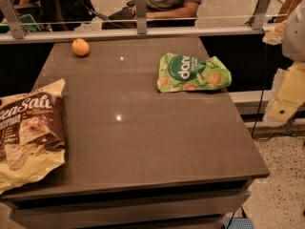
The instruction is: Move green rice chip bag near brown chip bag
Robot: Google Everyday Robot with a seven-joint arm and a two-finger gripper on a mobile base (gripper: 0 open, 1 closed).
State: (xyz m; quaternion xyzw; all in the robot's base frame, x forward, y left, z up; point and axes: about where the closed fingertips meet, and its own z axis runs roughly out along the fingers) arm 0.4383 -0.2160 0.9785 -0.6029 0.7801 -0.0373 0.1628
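Observation:
The green rice chip bag (pixel 193 73) lies flat on the far right part of the brown table (pixel 143 142), its "dang" circle facing up. The brown chip bag (pixel 29 132), dark brown and pale yellow with "Sea Salt" script, lies at the table's near left edge and is partly cut off by the frame. My gripper (pixel 287 99) shows as a pale cream shape at the right edge of the view, off the table and to the right of the green bag. It holds nothing that I can see.
An orange (pixel 80 47) sits at the table's far left corner. A glass barrier with metal posts (pixel 140 11) runs along the far edge, with a seated person (pixel 167 1) behind it. Speckled floor (pixel 281 190) lies to the right of the table.

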